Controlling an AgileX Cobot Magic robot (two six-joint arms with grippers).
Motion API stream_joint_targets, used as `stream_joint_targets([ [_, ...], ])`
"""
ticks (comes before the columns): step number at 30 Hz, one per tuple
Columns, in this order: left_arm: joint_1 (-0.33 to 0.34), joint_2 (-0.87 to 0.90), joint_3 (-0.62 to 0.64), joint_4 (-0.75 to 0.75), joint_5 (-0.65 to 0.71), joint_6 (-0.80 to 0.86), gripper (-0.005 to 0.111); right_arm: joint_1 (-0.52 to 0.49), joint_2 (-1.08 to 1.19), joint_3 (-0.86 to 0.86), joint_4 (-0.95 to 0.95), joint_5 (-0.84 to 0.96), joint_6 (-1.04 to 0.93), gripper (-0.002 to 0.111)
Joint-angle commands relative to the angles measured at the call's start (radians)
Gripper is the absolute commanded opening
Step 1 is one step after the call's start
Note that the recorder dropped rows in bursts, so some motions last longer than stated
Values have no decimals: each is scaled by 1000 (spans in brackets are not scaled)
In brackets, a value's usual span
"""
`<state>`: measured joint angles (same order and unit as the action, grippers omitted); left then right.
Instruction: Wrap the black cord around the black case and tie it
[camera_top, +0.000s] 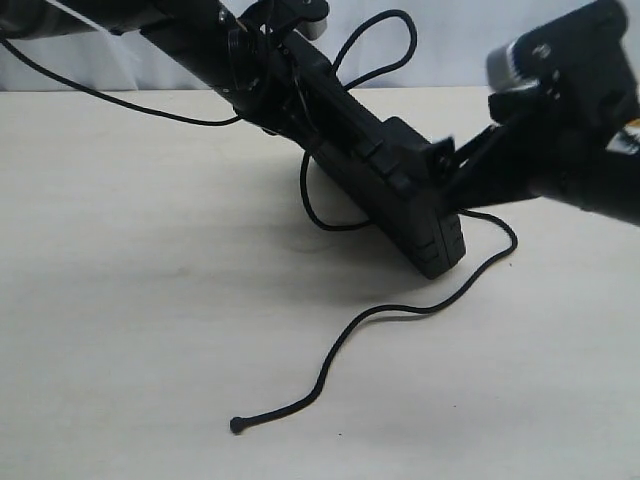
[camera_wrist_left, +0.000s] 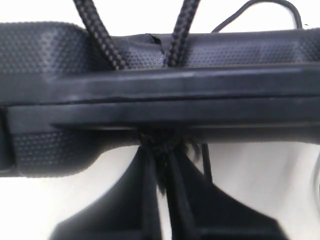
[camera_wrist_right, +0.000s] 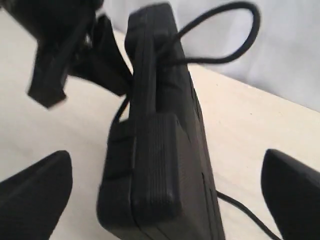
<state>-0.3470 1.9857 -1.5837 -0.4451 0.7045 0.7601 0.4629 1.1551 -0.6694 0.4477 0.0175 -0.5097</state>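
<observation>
The black case (camera_top: 395, 190) stands tilted, its lower corner on the table and its upper end raised at my left gripper (camera_top: 268, 88). In the left wrist view the case's edge (camera_wrist_left: 160, 100) runs across, with two strands of the black cord (camera_wrist_left: 100, 40) crossing over it. My left gripper (camera_wrist_left: 162, 167) is shut on the cord's frayed knot (camera_wrist_left: 161, 142) just under that edge. The cord (camera_top: 385, 310) loops above the case, passes behind it and trails over the table to its knobbed tip (camera_top: 237, 425). My right gripper (camera_wrist_right: 165, 200) is open, one finger on each side of the case's ribbed end (camera_wrist_right: 155, 160).
The table (camera_top: 120, 300) is pale wood with a white backdrop behind it. A thin smooth robot cable (camera_top: 100, 95) sags across the back left. My left arm (camera_wrist_right: 60, 50) shows beyond the case in the right wrist view.
</observation>
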Motion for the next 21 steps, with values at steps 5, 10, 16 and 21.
stream_joint_targets([
  [5,-3,-3,-5,-2,-27,-5,0,-225,129,-403,125,552,106,86],
  [10,-3,-3,-5,-2,-32,-5,0,-359,407,-709,252,748,45,71],
  [16,-3,-3,-5,-4,-31,-5,0,-379,656,-922,348,900,-2,66],
  [21,-3,-3,-5,-4,-30,-5,0,-379,742,-943,347,838,-10,64],
])
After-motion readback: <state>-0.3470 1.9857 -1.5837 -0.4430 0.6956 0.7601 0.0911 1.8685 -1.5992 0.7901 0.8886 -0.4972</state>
